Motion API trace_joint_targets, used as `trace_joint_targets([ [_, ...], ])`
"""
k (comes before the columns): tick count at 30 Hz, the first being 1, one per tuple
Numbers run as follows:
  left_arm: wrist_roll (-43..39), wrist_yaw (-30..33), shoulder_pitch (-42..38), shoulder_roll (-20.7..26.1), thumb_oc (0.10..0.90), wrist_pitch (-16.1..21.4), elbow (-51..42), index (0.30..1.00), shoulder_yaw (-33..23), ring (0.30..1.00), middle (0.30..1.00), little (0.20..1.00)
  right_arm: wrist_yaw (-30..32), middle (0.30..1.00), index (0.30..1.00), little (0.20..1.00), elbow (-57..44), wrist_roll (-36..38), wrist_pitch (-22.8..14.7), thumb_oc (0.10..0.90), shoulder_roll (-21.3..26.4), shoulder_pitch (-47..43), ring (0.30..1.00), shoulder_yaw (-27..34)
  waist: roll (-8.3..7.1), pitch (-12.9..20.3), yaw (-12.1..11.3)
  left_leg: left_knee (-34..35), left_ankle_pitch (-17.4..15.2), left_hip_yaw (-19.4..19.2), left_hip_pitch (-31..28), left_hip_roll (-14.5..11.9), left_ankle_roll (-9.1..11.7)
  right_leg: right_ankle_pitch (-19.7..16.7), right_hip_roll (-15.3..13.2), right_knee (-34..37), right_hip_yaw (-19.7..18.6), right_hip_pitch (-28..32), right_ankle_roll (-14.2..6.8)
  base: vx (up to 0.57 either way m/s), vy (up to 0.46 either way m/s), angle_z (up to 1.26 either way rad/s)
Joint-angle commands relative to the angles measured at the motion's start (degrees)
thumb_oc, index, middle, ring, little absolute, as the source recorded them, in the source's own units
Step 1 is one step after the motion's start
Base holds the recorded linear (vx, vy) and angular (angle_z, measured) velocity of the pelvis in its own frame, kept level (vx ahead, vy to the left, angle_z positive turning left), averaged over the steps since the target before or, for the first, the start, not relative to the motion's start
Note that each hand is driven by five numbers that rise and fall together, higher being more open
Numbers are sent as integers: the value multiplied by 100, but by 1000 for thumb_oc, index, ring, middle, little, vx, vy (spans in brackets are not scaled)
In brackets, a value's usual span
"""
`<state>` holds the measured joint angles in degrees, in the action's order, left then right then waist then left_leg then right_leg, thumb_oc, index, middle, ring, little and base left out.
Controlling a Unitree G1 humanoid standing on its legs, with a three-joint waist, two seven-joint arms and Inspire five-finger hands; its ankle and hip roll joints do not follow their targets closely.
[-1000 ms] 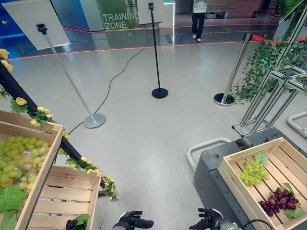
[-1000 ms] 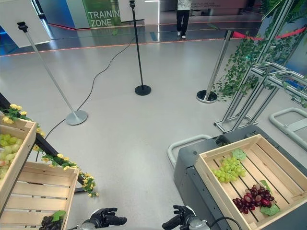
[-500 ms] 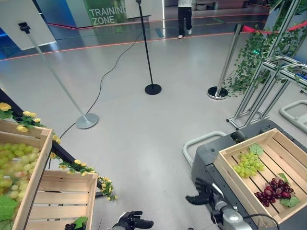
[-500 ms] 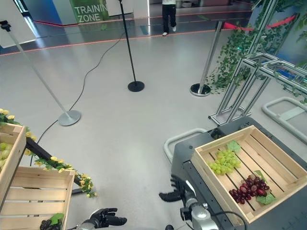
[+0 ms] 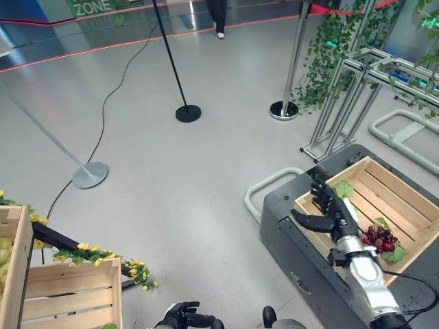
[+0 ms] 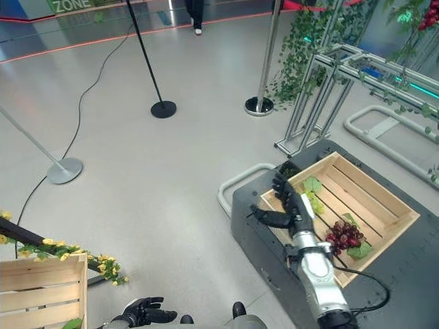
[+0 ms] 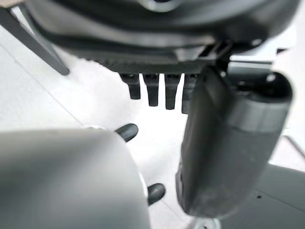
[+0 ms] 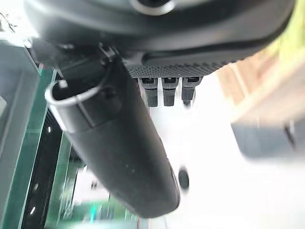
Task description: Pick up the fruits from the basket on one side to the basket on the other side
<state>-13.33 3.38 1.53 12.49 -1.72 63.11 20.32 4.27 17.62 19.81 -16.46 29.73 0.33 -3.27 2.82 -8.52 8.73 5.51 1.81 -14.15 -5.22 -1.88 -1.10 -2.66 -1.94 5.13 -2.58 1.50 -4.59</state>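
A wooden crate (image 5: 402, 184) sits on a dark cart at the right. In it lie a purple grape bunch (image 5: 379, 238) and a green bunch (image 6: 317, 203) with a leaf. My right hand (image 5: 324, 210) hovers open over the crate's near left corner, fingers spread, partly covering the green grapes. Its straight fingers (image 8: 164, 90) hold nothing. My left hand (image 5: 184, 319) hangs low at the bottom edge, relaxed and empty. A slatted crate (image 5: 68, 296) stands at the lower left, with the corner of a higher crate (image 5: 12, 260) beside it.
A yellow flower garland (image 5: 92, 251) runs along a dark bar by the left crates. Stanchion bases (image 5: 90, 174) (image 5: 188, 113) (image 5: 283, 110) stand on the grey floor. An ivy-covered metal frame (image 5: 357, 89) rises behind the cart. A person's legs (image 5: 218, 20) are far off.
The camera has swung right and down. My right hand rose from the bottom edge and reached out over the crate on the cart. The left hand stayed low.
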Motion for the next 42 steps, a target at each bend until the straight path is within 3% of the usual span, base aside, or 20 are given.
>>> trace_joint_targets([
  [1,-219,172,-313,140,800,238,332,900,-77,900,900,900,475,900,900,900,-388,-371,-517,800,485,-880,900,511,-136,-109,93,-174,-273,66,-119,37,45,-397,-184,-62,-72,-248,-71,2,43,-21],
  [6,-279,127,-402,61,800,211,439,900,-154,900,900,900,859,900,900,900,-114,-981,-253,800,964,-1153,900,666,-153,-198,152,-313,-341,11,-173,48,86,-405,-230,-99,-70,-161,-85,79,2,-10],
  [9,-423,182,-394,55,800,125,440,900,-157,900,900,900,1185,900,900,900,164,-1699,-9,800,1201,-1410,900,515,-189,-248,52,-145,-264,-249,-363,-36,163,-412,-409,-148,487,-59,-181,70,-83,-34],
  [10,-533,245,-419,78,800,115,455,900,-187,900,900,900,1320,900,900,900,287,-1933,143,800,1267,-1620,900,378,-211,-280,-51,-124,-222,-437,-380,-97,182,-364,-506,-304,849,-86,-222,-8,-138,-65],
  [11,-573,273,-435,90,800,107,463,900,-203,900,900,900,1377,900,900,900,334,-1997,226,800,1289,-1700,900,319,-221,-283,-92,-117,-195,-498,-362,-119,185,-351,-524,-363,948,-125,-226,-51,-233,-105],
  [13,-688,455,-721,195,800,-12,419,900,-147,900,900,900,1834,900,900,900,642,-2175,866,800,1615,-2165,900,-103,-330,-413,-138,-180,-166,-411,-179,-201,211,-297,-402,-410,897,-303,-153,-102,-298,-119],
  [15,-823,632,-972,226,800,30,411,900,-46,900,900,900,1978,900,900,900,891,-2342,1072,800,1877,-2450,900,-320,-406,-538,-175,-319,-181,-358,24,-245,238,-276,-352,-420,937,-425,-83,-208,-265,-16],
  [19,-1051,1080,-1318,290,800,253,290,900,-30,900,900,900,2014,900,900,900,1180,-2423,1444,800,2364,-3064,900,-853,-525,-768,-222,-1091,-364,-320,488,-292,346,-275,-358,-479,1145,-626,54,-164,-155,8],
  [20,-1129,1123,-1487,338,800,292,119,900,-41,900,900,900,2106,900,900,900,1310,-2284,1559,800,2579,-3330,900,-1055,-561,-982,-302,-1990,-270,-38,966,-324,495,-271,-425,-590,1215,-664,160,-123,-64,6],
  [22,-1224,1126,-1593,372,800,346,-44,900,-50,900,900,900,2228,900,900,900,1573,-2304,1599,800,2700,-3609,900,-1275,-517,-1180,-433,-2264,-176,446,1289,-194,504,-223,-463,-770,1106,-712,226,-69,33,21],
  [23,-1267,1131,-1602,378,800,338,-73,900,-48,900,900,900,2257,900,900,900,1610,-2326,1619,800,2704,-3655,900,-1310,-504,-1206,-451,-2247,-154,511,1315,-179,501,-207,-460,-804,1075,-722,233,-63,145,2],
  [24,-1380,1119,-1675,426,800,320,-206,900,-69,900,900,900,2393,900,900,900,1757,-2521,1743,800,2677,-3930,900,-1476,-389,-1350,-560,-1716,96,718,1419,-217,543,-98,-377,-1001,977,-799,226,-123,151,-31],
  [26,-1387,1074,-1865,465,800,209,-238,900,11,900,900,900,2487,900,900,900,1869,-2513,1961,800,2647,-4279,900,-1704,-338,-1435,-591,-1455,54,698,1430,-213,427,95,-381,-1378,1029,-1077,233,-132,121,-44],
  [28,-1296,1086,-2054,472,800,205,-228,900,164,900,900,900,2469,900,900,900,1992,-2713,2133,800,2704,-4483,900,-1880,-348,-1552,-594,-1717,-73,785,1603,-136,377,108,-472,-1631,1104,-1335,210,-100,43,-37],
  [37,-1620,1200,-2483,597,800,125,-167,900,233,900,900,900,2183,900,900,900,2527,-3346,2208,800,2818,-5382,900,-2818,-285,-1845,-642,-2406,-353,767,2155,28,238,252,-568,-2206,1145,-1875,270,-24,20,2],
  [42,-1707,1105,-2664,751,800,92,-279,900,220,900,900,900,1633,900,900,900,2728,-3972,2449,800,2916,-5670,900,-3339,-289,-1916,-687,-2723,-448,763,2474,14,195,352,-559,-2451,1166,-2109,308,-15,-32,5],
])
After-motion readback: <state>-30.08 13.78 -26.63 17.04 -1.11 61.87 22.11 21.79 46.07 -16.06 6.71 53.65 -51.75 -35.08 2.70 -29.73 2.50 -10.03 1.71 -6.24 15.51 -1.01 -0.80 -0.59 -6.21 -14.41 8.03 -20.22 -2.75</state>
